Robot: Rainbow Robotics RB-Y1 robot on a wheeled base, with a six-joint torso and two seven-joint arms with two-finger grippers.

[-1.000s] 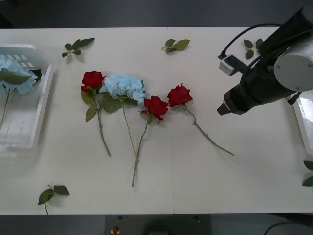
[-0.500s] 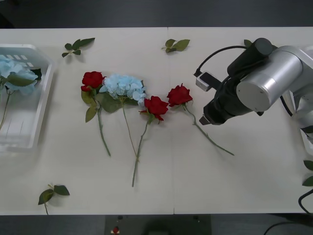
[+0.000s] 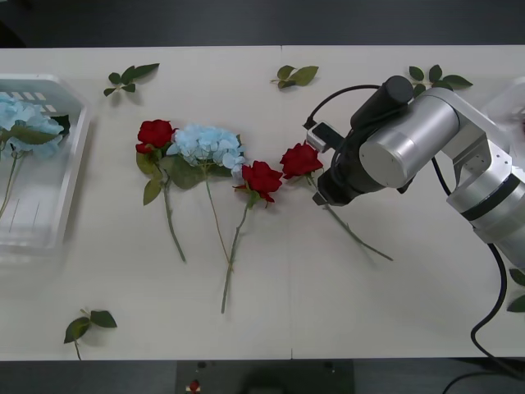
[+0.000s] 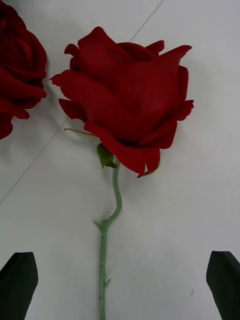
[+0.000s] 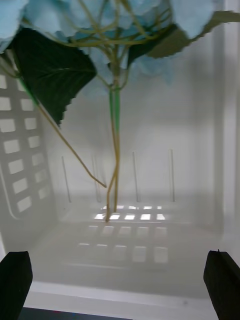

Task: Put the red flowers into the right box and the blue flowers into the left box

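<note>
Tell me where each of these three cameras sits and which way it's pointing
Front view: above the arms, looking down at the table; the right arm reaches toward the rightmost rose.
Right wrist view: on the right wrist, facing that rose; the open right gripper straddles its stem.
Left wrist view: on the left wrist, facing the blue flower in the left box; open left gripper.
Shared: front and right wrist views show the same rose.

The right arm sweeps leftward from the table's right side. The right gripper (image 3: 321,197) now sits low over the stem of the rightmost rose (image 3: 301,160), black fingers (image 4: 19,280) spread to either side.
</note>
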